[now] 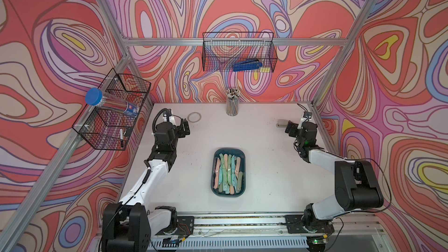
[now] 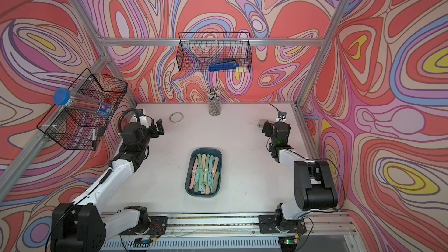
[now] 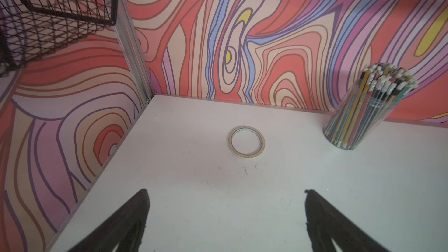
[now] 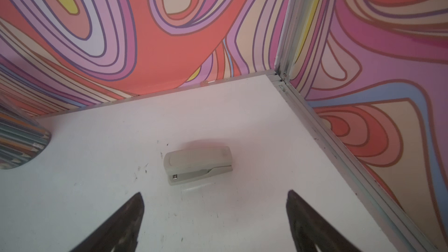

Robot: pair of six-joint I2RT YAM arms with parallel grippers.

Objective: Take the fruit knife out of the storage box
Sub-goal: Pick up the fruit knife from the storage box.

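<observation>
Both pincers gape wide, holding nothing, above the white table [image 1: 266, 166]. A tape roll [image 3: 245, 156] lies just ahead of the left gripper [image 3: 226, 191], and a grey stapler [image 4: 197, 163] just ahead of the right gripper [image 4: 214, 192]. Pastel fruit knives [image 1: 228, 174] fill the storage box [image 1: 228, 195], behind and between both grippers, well apart from each.

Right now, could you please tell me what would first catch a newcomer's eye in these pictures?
The swirling red, purple and blue wall pattern surrounds everything. In the middle of the white table, a dark teal rounded plastic tub holds a heap of pastel knives. A clear jar packed with pencils stands at the table's back edge.
</observation>
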